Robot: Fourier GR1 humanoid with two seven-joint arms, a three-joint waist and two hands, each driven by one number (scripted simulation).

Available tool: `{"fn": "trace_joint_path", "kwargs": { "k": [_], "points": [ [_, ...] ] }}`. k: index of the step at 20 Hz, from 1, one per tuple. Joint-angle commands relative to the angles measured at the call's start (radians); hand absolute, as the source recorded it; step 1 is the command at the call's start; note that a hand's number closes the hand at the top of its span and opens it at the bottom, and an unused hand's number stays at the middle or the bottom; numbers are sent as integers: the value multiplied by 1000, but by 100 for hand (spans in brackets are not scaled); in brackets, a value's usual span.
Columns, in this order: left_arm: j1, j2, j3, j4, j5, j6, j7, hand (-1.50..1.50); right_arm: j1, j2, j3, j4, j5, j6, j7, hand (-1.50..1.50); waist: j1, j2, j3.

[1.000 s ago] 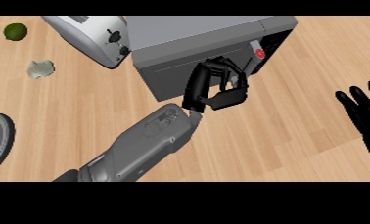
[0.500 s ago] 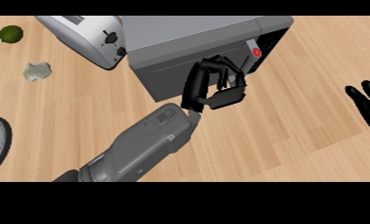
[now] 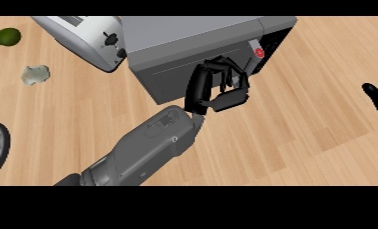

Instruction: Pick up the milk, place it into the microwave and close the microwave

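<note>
I cannot see the milk anywhere. The microwave is a grey, boxy block with a smooth flat top, a dark front and a red button near its right corner. My left hand rests against that front, black fingers curled with nothing visible in them. My right hand shows only as a dark tip at the right edge, so I cannot tell its state. A glossy white toaster sits touching the microwave's left side. The pale wood-grain desk lies bare ahead and right; a green lime and a pale lump sit far left.

Left hand curled against the microwave front.
</note>
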State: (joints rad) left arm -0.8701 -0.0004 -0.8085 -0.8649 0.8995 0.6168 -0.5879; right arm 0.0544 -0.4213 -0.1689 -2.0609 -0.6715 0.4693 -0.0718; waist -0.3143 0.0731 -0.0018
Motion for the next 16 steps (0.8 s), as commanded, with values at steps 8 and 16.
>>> {"fn": "trace_joint_path", "kwargs": {
  "k": [8, 16],
  "points": [
    [-82, 0, 44, 102, 60, -14, -30, 150, -19, -40, -27, -13, -62, -7, 40, -150, -23, 12, -1],
    [-83, 0, 29, 118, 84, -16, -63, 150, -43, -60, -49, -6, -90, -18, 54, -150, -20, 20, 0]
  ]
}}
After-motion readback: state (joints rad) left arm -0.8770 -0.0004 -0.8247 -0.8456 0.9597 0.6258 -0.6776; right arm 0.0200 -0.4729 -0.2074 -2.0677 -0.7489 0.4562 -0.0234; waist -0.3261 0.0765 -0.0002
